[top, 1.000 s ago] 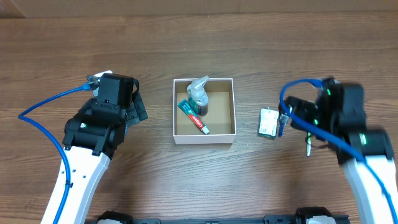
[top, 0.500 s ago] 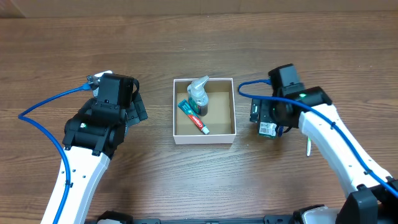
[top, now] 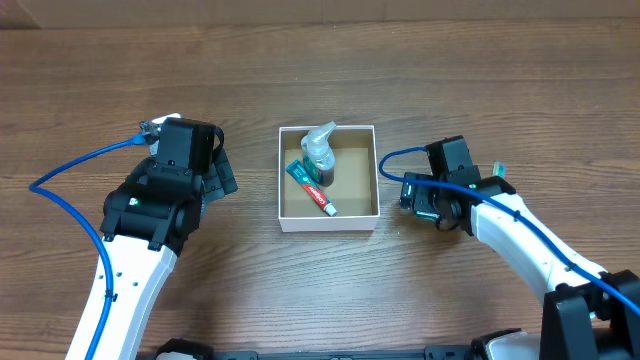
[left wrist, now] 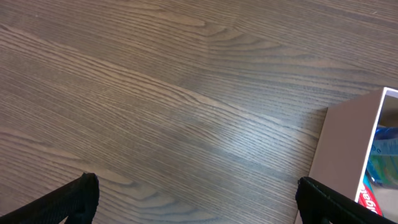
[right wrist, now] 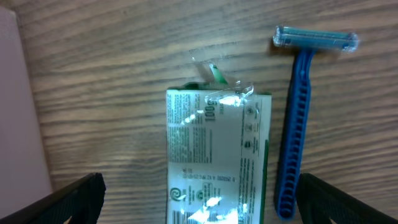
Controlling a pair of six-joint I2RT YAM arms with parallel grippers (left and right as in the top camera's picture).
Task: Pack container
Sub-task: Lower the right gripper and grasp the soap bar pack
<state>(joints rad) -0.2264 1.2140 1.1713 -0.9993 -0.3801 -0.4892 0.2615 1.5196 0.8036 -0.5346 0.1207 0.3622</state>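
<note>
The container [top: 329, 223], a white-walled square box with a brown inside, stands mid-table. It holds a clear spray bottle [top: 320, 150] and a toothpaste tube [top: 311, 187]. My right gripper [top: 424, 197] is open just right of the container. In the right wrist view its fingers [right wrist: 202, 196] straddle a green and white packet [right wrist: 214, 149] lying flat, with a blue razor [right wrist: 301, 130] beside it; neither is held. My left gripper [top: 218, 175] is open and empty left of the container. In the left wrist view it [left wrist: 199, 199] hovers over bare wood, with the container wall [left wrist: 345, 149] at the right.
The table is dark wood [top: 320, 80]. Blue cables [top: 80, 165] trail from both arms. The container's outer wall [right wrist: 18, 112] sits close at the left of the right wrist view.
My right arm has swung in from the far right and lowered over the packet beside the container. The left arm and the container's contents have not moved.
</note>
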